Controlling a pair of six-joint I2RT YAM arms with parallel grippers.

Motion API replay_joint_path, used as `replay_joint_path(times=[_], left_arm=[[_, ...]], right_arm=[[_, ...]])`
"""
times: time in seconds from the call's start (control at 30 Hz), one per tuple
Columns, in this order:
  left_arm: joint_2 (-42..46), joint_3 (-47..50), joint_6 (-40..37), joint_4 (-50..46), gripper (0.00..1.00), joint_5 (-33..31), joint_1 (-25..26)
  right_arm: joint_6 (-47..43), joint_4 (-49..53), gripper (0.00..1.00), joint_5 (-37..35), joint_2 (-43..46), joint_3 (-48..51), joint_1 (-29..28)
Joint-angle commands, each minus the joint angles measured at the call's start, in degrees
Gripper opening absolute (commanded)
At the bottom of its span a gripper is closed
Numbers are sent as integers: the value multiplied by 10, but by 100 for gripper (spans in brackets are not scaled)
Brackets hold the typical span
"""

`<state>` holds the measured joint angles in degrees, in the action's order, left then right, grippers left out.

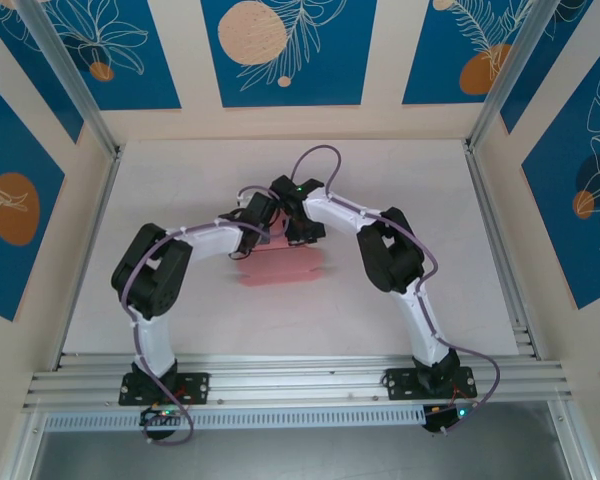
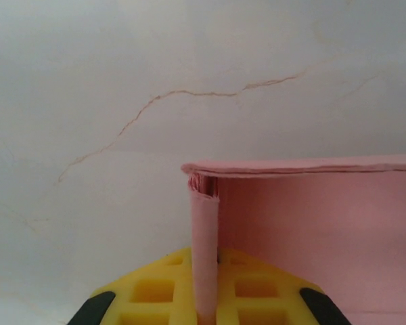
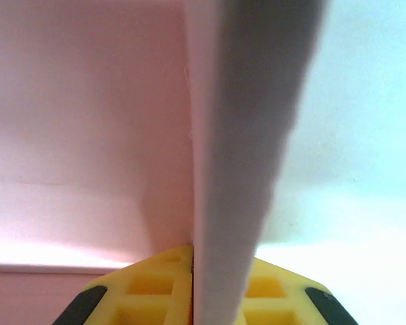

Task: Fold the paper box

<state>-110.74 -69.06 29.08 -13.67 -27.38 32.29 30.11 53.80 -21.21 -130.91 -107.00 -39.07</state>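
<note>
Setting: a white table (image 1: 410,190), its surface marked by thin cracks, ringed by blue wall panels (image 1: 280,45) with leaf drawings.
Arms: both reach inward from the near edge and meet close together over the middle of the table.
Paper box (image 1: 280,268): pink thin card, partly folded, lying at the table's centre directly beneath the two wrists.
Left gripper (image 1: 263,232): from its wrist camera, the yellow pads (image 2: 155,288) are pressed together on an upright pink flap at the box's corner (image 2: 311,230).
Right gripper (image 1: 302,232): its wrist camera shows yellow pads (image 3: 277,288) pinching a standing pink wall seen edge-on, with more pink card (image 3: 88,135) spreading to the left.
</note>
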Motion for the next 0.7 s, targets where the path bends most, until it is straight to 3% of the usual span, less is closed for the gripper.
replay_joint_path(times=[0.0, 0.5, 0.6, 0.67], left_arm=[[-50, -44, -44, -126, 6, -62, 0], [-143, -120, -80, -250, 8, -158, 20], [-132, -124, -78, -247, 14, -134, 19], [-108, -111, -78, -216, 23, -90, 18]], right_arm=[[-28, 23, 14, 37, -7, 6, -24], [-36, 31, 16, 99, -4, -8, -13], [-36, 36, 16, 93, -9, -18, -13], [-37, 45, 16, 87, -16, -29, -13]])
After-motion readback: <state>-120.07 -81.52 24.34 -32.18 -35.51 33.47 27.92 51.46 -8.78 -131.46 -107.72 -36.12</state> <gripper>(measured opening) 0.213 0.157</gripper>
